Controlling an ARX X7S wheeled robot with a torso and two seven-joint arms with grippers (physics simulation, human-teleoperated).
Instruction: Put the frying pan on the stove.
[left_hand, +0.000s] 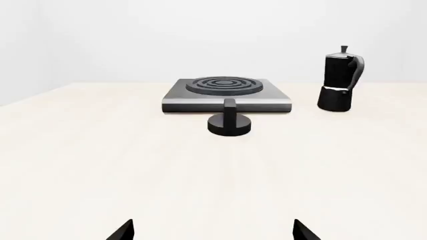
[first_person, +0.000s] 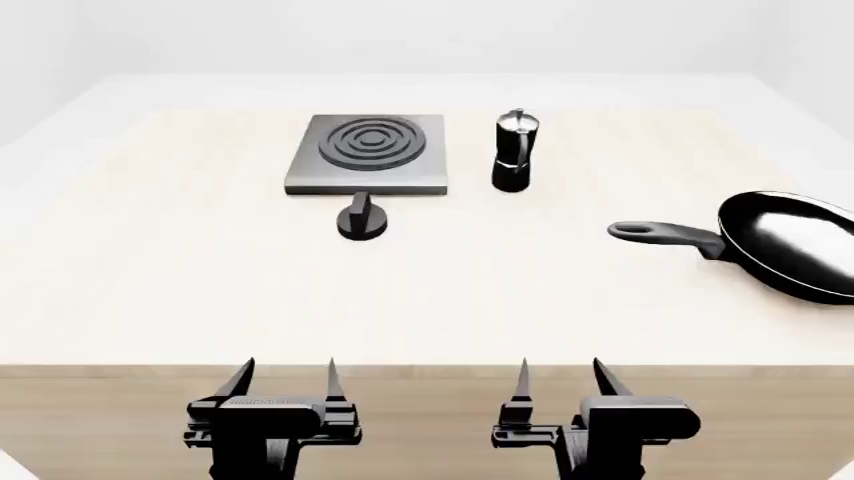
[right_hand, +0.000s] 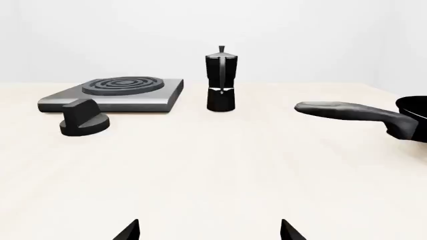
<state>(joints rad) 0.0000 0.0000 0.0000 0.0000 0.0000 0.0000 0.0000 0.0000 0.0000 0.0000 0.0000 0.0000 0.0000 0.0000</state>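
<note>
The frying pan (first_person: 798, 243) lies on the pale table at the right edge of the head view, its long black handle (first_person: 663, 235) pointing left; the right wrist view shows the handle (right_hand: 347, 111). The grey stove (first_person: 368, 152) with dark rings sits at the back left; it also shows in the left wrist view (left_hand: 226, 93) and the right wrist view (right_hand: 115, 93). My left gripper (first_person: 284, 383) and right gripper (first_person: 559, 382) are both open and empty at the table's near edge, far from pan and stove.
A black-and-silver moka pot (first_person: 515, 152) stands right of the stove. A small black round knob (first_person: 362, 218) sits just in front of the stove. The table's near edge (first_person: 427, 368) runs right at my fingertips.
</note>
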